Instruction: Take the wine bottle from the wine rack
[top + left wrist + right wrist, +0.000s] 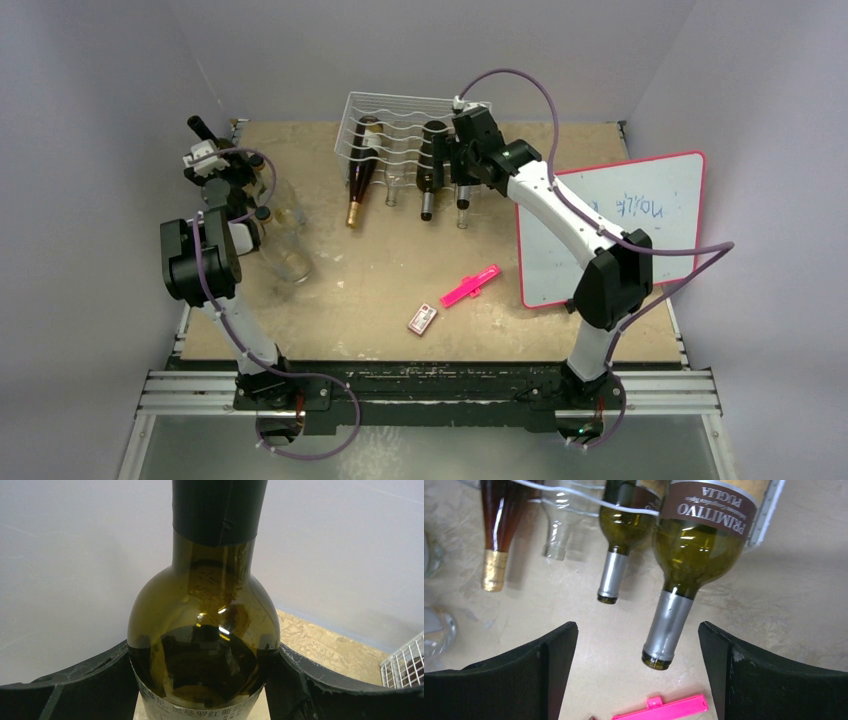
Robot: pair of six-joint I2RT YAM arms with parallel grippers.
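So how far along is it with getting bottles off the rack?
One black-capped bottle looks done: it is gripped in the left claw, away from the rack. The right claw is open at the Primitivo bottle's neck, not yet gripping. Four bottles lie in the rack, that one included.

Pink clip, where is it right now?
In the top view, the pink clip lies on the table, right of middle. It sits between the small red-and-white packet and the whiteboard, nearer the arms than the wine rack.
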